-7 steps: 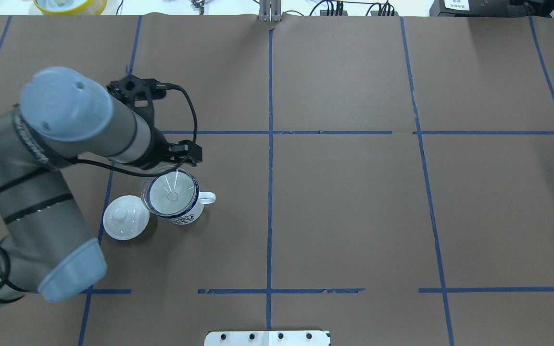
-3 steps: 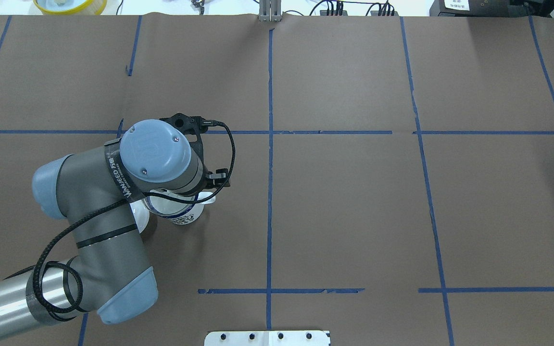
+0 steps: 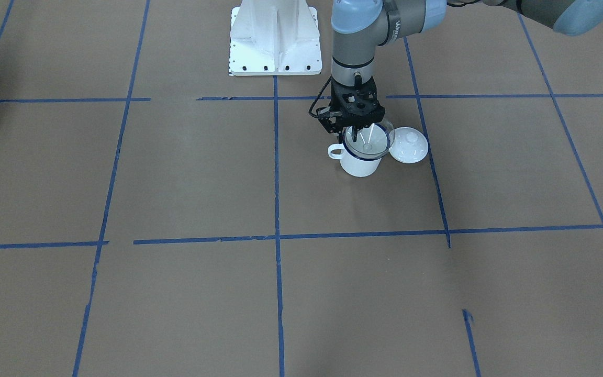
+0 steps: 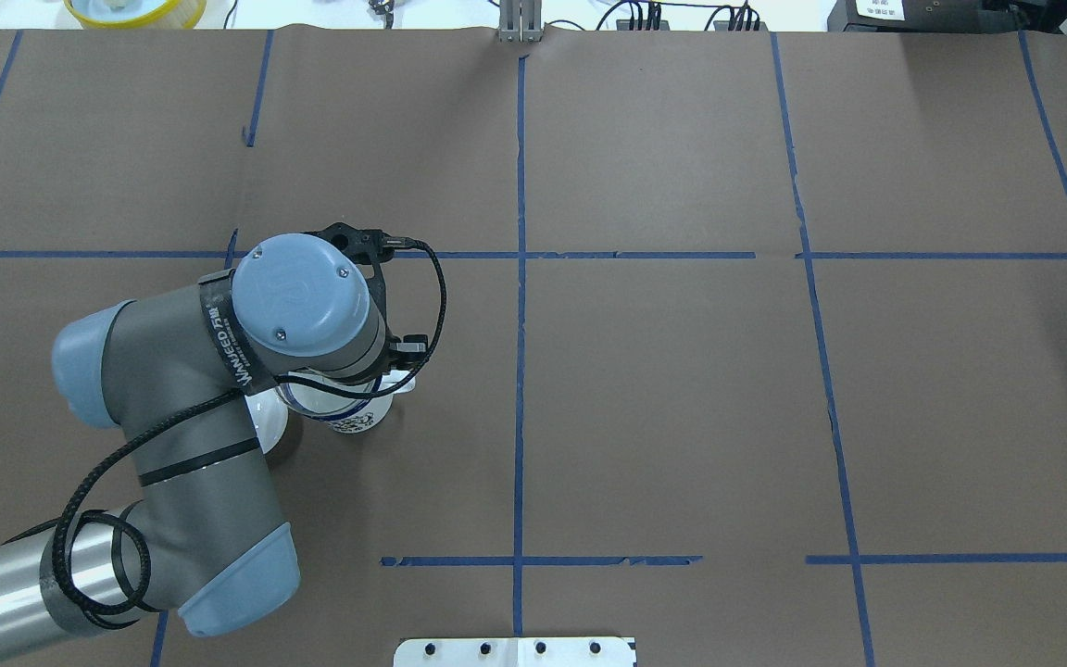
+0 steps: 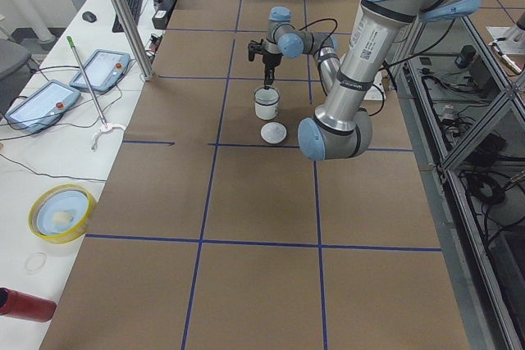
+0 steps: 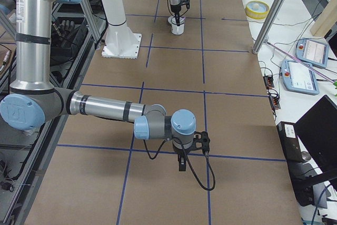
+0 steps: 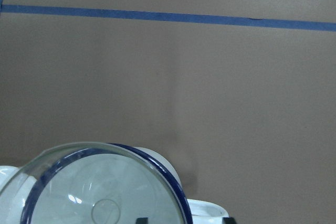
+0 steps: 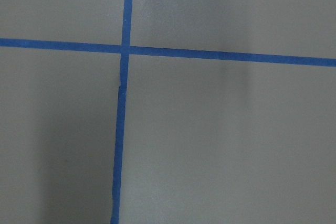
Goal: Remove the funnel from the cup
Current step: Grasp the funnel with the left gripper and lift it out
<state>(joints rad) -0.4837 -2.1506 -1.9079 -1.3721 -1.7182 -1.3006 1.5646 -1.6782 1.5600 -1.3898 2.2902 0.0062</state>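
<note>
While in cup, funnel under gripper.

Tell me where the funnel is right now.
Front-facing view: the funnel sits in the cup, right of the centre tape line, under the left gripper; the white lid lies beside the cup on the view's right.

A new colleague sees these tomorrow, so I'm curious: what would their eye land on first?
Probably the left gripper, pointing straight down at the rim of the clear funnel seated in the white cup, with a white knobbed lid lying beside it. The right gripper hangs far off above the blue-taped table.
</note>
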